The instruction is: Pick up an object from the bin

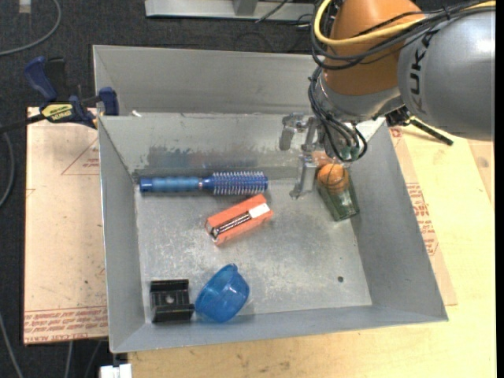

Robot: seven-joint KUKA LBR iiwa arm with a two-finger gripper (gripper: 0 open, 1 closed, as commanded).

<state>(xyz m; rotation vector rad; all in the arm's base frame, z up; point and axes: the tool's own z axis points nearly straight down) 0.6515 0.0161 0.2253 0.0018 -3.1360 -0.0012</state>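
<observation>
The place looks like a robotics laboratory, not a home or a shop. A grey metal bin (236,77) stands in the middle. Over its right side hangs a big industrial arm (457,61) with an orange cover (370,22) and loose cables (346,136) at the wrist. Inside the bin lie unrelated small things (a blue hairbrush (206,183), an orange box (239,219), a blue cup (223,294)), like samples for a test. Behind the bin there is dark carpet (87,14) and the grey foot of a metal stand (228,5).
</observation>
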